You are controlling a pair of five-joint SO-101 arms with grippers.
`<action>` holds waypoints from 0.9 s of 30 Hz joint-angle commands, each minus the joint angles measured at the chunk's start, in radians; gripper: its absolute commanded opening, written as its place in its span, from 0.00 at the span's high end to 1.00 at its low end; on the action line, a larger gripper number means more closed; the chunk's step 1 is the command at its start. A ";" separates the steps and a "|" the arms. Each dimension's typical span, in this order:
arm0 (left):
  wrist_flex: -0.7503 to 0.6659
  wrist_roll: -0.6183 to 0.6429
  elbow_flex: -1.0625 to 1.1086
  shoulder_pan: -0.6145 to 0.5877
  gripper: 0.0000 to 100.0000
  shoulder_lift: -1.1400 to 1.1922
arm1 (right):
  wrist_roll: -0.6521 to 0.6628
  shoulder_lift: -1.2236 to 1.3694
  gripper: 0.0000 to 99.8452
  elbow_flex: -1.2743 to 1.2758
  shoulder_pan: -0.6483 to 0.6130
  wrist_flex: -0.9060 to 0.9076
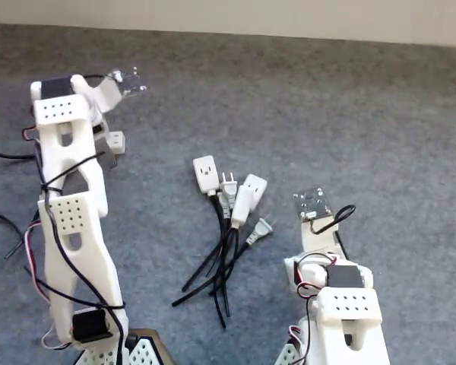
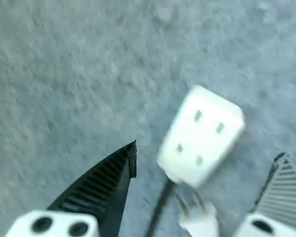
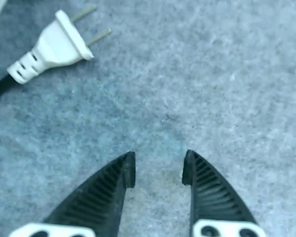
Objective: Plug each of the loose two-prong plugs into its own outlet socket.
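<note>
Underneath everything lies a grey, short-piled carpet [image 1: 365, 114] with a felted, mottled surface. Near its middle sits a white outlet socket [image 1: 205, 173], a rounded rectangular block of smooth plastic; the high view shows narrow slots on its face [image 2: 202, 138] and a black cord leaving one end. A white two-prong plug [image 1: 228, 185] lies just beside it, prongs bare. Next along, a second socket [image 1: 255, 182] has a tapered white plug body [image 1: 242, 205] against its end; whether that one is seated cannot be told. Closest to the right arm, a loose plug [image 1: 260, 230] lies apart on the carpet, with a flat round flange, two thin metal prongs and a ribbed strain relief [image 3: 52, 47]. Black cords [image 1: 220, 266] fan out toward the near edge.

The left gripper [image 2: 207, 152] has its ribbed, pointed fingers spread wide, one black [image 2: 106, 182] and one pale grey [image 2: 283, 192], holding nothing. The right gripper [image 3: 159, 155] stands over bare carpet, black ribbed jaws parted by a narrow gap, also holding nothing.
</note>
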 commanded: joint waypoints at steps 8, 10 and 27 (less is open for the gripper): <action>-0.077 -0.107 -0.140 0.033 0.73 0.209 | -0.008 -0.015 0.84 -0.007 0.010 -0.019; 0.006 -0.124 -0.142 0.039 0.83 0.199 | -0.008 -0.015 0.84 -0.007 0.010 -0.019; 0.256 0.325 -0.114 0.136 1.00 -0.262 | -0.011 -0.015 0.84 -0.007 0.010 -0.022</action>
